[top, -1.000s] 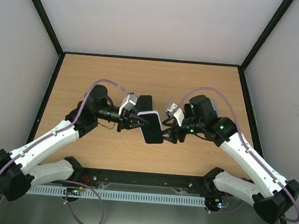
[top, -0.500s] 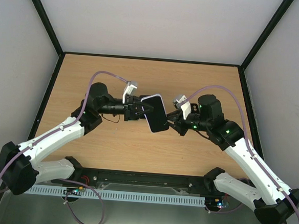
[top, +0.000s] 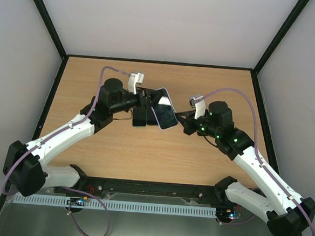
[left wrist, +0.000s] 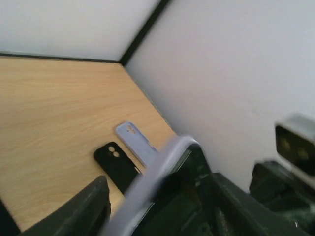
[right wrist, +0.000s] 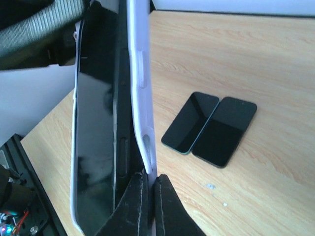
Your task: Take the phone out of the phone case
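Phones, three: your right gripper [right wrist: 147,181] pinches the case [right wrist: 139,73] around one phone [right wrist: 93,128], left gripper [left wrist: 162,206] spread; two loose phones [right wrist: 224,130] at 3 o'clock, right wrist view.

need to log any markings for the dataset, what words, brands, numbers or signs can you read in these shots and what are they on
No text can be read in any view.
Held phone: screen dark, nothing on it.
Held case: plain lavender, no mark visible.
Loose phones, one beside the other: dark screens, no marks.
Loose black case and loose lavender case: view blurred, no print visible.
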Controlling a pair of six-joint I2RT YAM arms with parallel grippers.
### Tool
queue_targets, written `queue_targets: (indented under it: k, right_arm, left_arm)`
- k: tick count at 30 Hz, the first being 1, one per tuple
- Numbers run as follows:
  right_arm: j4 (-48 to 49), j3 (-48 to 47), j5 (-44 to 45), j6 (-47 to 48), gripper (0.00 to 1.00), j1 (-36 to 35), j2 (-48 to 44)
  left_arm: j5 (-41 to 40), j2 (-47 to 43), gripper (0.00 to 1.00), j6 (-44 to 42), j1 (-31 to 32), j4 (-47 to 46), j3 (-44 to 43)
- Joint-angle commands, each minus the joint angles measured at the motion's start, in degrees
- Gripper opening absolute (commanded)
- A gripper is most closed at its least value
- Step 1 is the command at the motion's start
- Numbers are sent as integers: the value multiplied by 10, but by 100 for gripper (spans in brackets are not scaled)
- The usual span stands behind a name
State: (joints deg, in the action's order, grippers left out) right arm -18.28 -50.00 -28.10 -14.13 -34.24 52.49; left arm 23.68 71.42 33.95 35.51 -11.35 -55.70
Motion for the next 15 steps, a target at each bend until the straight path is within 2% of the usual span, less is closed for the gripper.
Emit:
queue_targets:
  k: [1, 7, 15]
  right_arm:
    - [26, 19, -16, -54, 2, 20, -6]
    - [16, 35, -3, -84, 2, 44, 24]
    - [-47, 27, 25, -65, 2, 57, 93]
  left_arm:
    - [-126, -9, 59, 5, -10, 2, -11]
    - [-195, -61, 66, 15, -6, -20, 64]
    - [-232, -97, 64, 5, 51, -19, 156]
